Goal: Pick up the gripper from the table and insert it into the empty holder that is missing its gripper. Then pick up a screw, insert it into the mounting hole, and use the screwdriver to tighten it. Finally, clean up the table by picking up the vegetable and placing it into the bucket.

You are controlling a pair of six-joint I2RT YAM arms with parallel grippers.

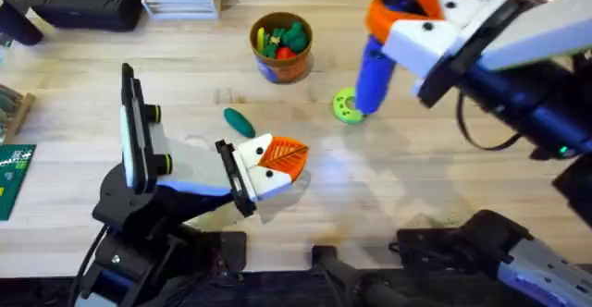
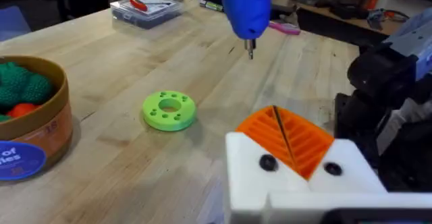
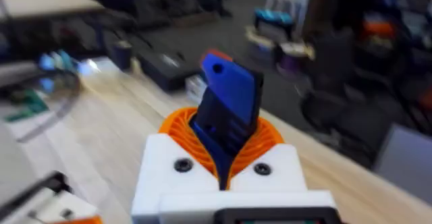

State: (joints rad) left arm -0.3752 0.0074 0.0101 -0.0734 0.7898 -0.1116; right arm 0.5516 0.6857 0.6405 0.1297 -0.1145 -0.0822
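At 1 o'clock on the table (image 1: 83,150), your right gripper (image 1: 393,20) pinches the screwdriver (image 1: 374,76), whose tip hangs over the green disc (image 1: 348,106). Near the centre your left gripper (image 1: 282,159) has its orange pads pressed together. You see the vegetable (image 1: 239,121) just at its 11 o'clock, and the bucket (image 1: 281,43) at 12.

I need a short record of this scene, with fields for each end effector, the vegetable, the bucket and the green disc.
left end effector: shut, holds nothing, low over the table
right end effector: shut on the screwdriver, tip down
screwdriver tip: high above the table, beside the green disc
vegetable: lying on the table, outside the bucket
bucket: upright, toy food inside
green disc: flat on the table
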